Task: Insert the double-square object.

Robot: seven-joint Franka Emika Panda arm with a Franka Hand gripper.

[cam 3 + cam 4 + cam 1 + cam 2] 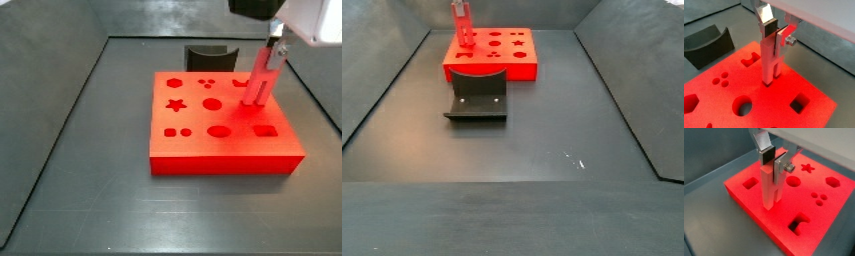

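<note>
The gripper (774, 34) is shut on the top end of the double-square object (769, 60), a long slim red-pink peg held nearly upright. It shows the same way in the other wrist view, gripper (775, 164) and peg (771, 188). The peg's lower end meets the top face of the big red block (717, 100), among its shaped holes. I cannot tell whether the tip is inside a hole. In a side view the peg (262, 78) stands over the block's (221, 145) right part, leaning slightly, under the gripper (275, 38). In the other side view the peg (461, 28) is over the middle of the block's (492, 68) left side.
A small dark grey curved holder (207, 52) sits on the floor beside the block, also seen in a wrist view (707, 45) and a side view (477, 100). The block has star, round, hexagon and square holes. Dark bin walls (80, 80) surround the floor.
</note>
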